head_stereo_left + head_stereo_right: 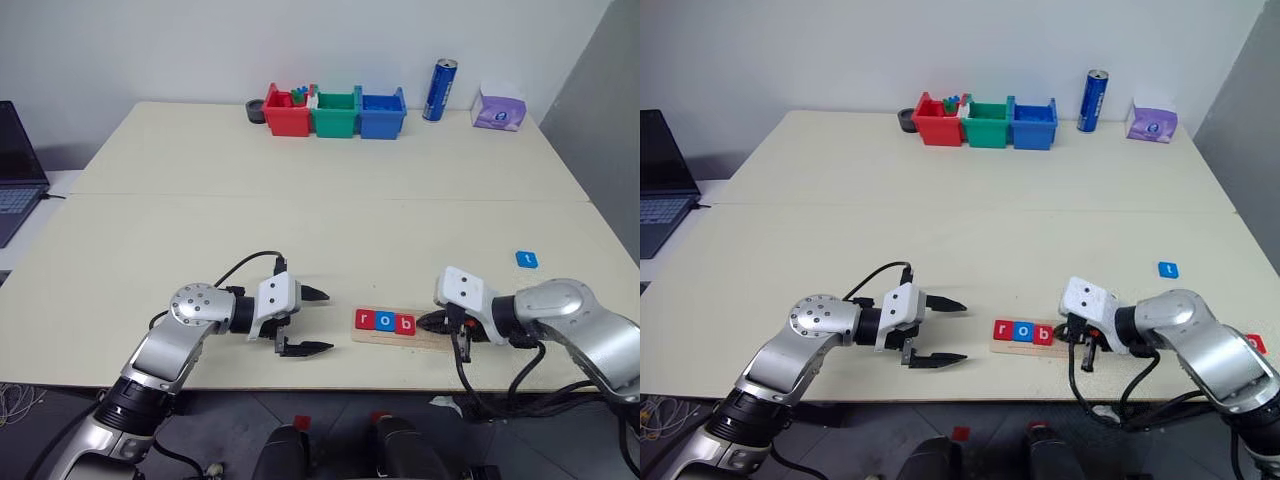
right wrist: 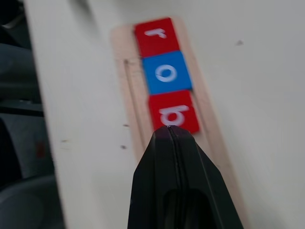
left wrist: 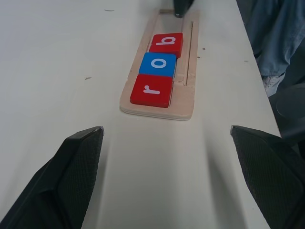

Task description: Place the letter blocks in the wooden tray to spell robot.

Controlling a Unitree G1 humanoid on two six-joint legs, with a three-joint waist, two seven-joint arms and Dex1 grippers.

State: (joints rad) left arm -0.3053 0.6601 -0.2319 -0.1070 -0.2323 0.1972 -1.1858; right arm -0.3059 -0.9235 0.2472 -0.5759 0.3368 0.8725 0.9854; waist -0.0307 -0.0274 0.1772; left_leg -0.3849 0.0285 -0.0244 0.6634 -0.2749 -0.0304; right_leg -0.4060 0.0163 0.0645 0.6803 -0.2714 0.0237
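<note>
Step now: three of five blocks in, spelling "rob"; judged a bit past halfway, with the second "o" and the "t" to go.
Wooden tray (image 1: 425, 340): lying flat near the front edge of the table (image 1: 300, 220), between the two grippers.
Red r block (image 1: 365, 320): first in the tray, at the end nearer the left gripper.
Blue o block (image 1: 385, 322): touching the r block, second in line.
Red b block (image 1: 405, 324): touching the o block, third in line.
Blue t block (image 1: 526, 260): loose on the table, well apart from the tray, out past the right arm.
Second o block: cannot tell where; a bit of red peeks out past the right arm, too hidden to read.
Right gripper (image 2: 170, 143): fingers pressed tight together, holding nothing, tip just beside the b block over the bare end of the tray, pointing down and toward the left.
Left gripper (image 1: 312, 320): fingers spread wide, holding nothing, low over the table near the r end, pointing toward the tray.
Next move, a guess: find the other o, pick it up, set it right after the b, then fetch the t.
</note>
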